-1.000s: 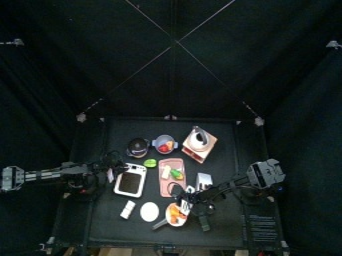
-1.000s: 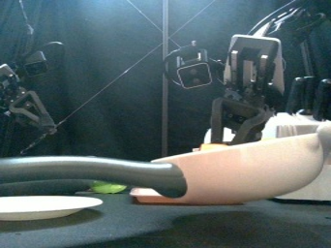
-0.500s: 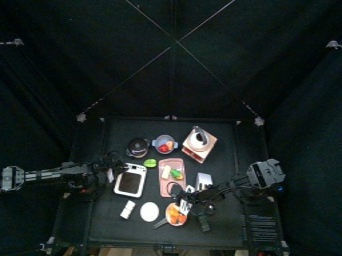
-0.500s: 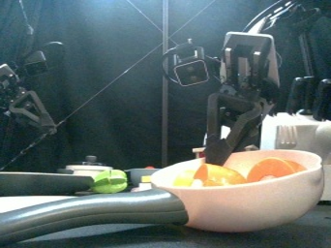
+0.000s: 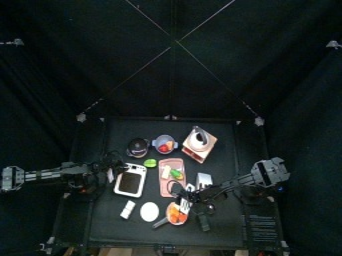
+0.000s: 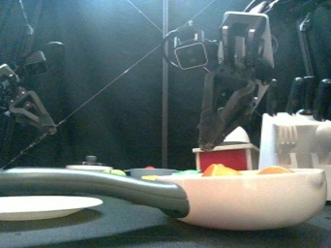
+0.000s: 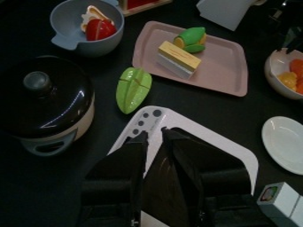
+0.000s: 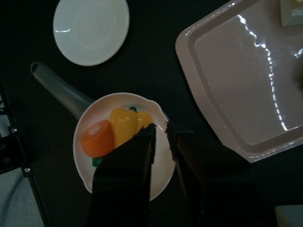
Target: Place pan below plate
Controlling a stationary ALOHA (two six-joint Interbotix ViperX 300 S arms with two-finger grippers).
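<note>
One arm is near the pan [image 6: 246, 194]: the right gripper [image 6: 230, 108] hangs directly above its bowl, jaws parted, holding nothing. The pan lies at the table's front edge, beside the white plate [image 8: 92, 30], its grey handle [image 6: 91, 180] pointing toward the left arm's side. The left gripper [image 7: 160, 173] rests far off, empty

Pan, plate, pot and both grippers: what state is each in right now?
pan: upright on the table, food inside, not gripped.
plate: flat on the table, bare.
black pot: lid on.
right gripper: open, raised above the pan.
left gripper: open, at the table's left side.
</note>
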